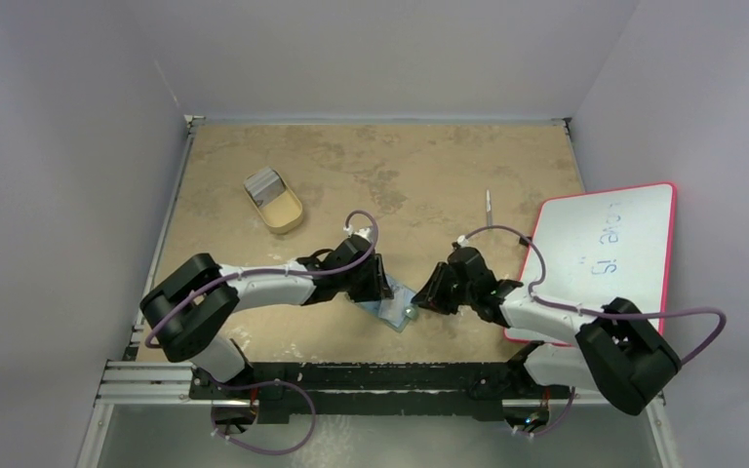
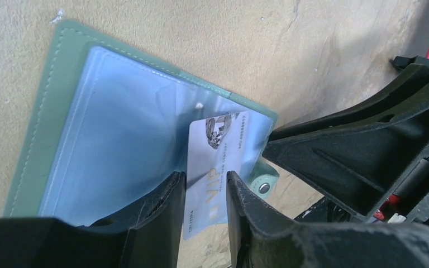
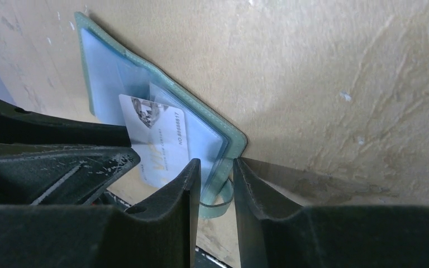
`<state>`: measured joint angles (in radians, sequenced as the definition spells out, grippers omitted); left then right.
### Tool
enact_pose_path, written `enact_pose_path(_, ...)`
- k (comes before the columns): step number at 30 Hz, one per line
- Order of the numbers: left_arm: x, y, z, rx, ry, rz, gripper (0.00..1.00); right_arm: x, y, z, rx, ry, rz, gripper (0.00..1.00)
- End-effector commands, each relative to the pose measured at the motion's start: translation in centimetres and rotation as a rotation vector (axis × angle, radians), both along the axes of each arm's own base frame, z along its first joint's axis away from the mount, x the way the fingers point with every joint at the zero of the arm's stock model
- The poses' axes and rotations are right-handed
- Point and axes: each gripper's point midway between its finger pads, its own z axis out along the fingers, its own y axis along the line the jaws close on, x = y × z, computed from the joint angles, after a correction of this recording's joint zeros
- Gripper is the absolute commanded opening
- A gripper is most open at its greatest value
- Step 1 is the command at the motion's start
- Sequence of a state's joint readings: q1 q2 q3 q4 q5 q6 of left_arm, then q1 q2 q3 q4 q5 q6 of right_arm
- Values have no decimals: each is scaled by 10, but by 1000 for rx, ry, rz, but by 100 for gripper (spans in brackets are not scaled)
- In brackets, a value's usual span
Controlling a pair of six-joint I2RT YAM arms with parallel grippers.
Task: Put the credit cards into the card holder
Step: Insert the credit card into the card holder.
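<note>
VIP card (image 2: 218, 145), loose under left gripper's parted fingers, points lengthwise into card holder (image 2: 56, 84); right gripper (image 3: 217, 173) straddles its tab (image 2: 265, 187), grip unclear.

Card holder (image 1: 391, 308) open on counter (image 1: 429, 166), between left fingers (image 1: 380, 286) and right fingers (image 1: 434, 292). Credit cards (image 1: 263, 182) stacked in tan tray (image 1: 283, 213), far left. Whiteboard (image 1: 605, 253) at right.
</note>
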<state>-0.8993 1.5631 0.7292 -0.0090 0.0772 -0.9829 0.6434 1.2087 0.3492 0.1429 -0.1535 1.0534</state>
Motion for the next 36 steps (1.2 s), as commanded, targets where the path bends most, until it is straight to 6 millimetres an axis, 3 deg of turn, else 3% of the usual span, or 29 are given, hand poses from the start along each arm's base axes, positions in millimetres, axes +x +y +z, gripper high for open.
enact_pose_path(1,11,-20,13,-57,-64,-43,32,23,11,15,-9,-68,11,31)
enact_pose_path(12,27,-39,24,-97,-112,-39,30,61,0,13,-153,-138,64,30)
enact_pose_path(19,36,-36,40,-102,-162,0,32,70,-13,32,-217,-196,70,32)
enact_pose_path(27,35,-29,32,-70,-147,19,34,65,-15,48,-203,-223,85,39)
enact_pose_path(36,43,-28,38,-51,-176,38,36,62,-14,64,-176,-258,91,41)
